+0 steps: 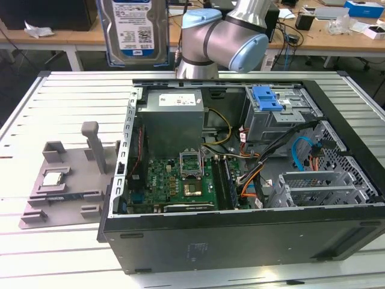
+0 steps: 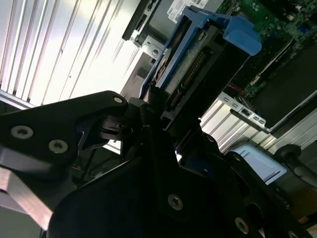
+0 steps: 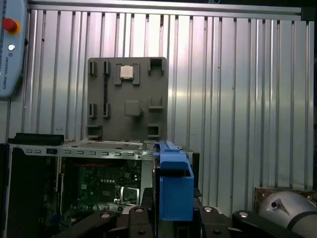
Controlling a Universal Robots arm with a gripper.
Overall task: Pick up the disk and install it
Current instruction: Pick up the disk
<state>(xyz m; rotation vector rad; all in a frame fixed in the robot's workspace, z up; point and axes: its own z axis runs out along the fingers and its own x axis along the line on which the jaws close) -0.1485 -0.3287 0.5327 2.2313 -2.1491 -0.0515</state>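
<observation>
My pincer [image 2: 148, 106] is pinching the disk [image 1: 133, 30] by one end. Its blue frame [image 3: 174, 191] stands up between my fingers in the first wrist view. In the exterior view the disk hangs upright in the air, label showing, to the exterior view's left of my arm [image 1: 225, 39]. Below lies the open case [image 1: 240, 241]. The chip [image 1: 53, 178] sits on its grey tray [image 1: 66, 201] beside the case.
</observation>
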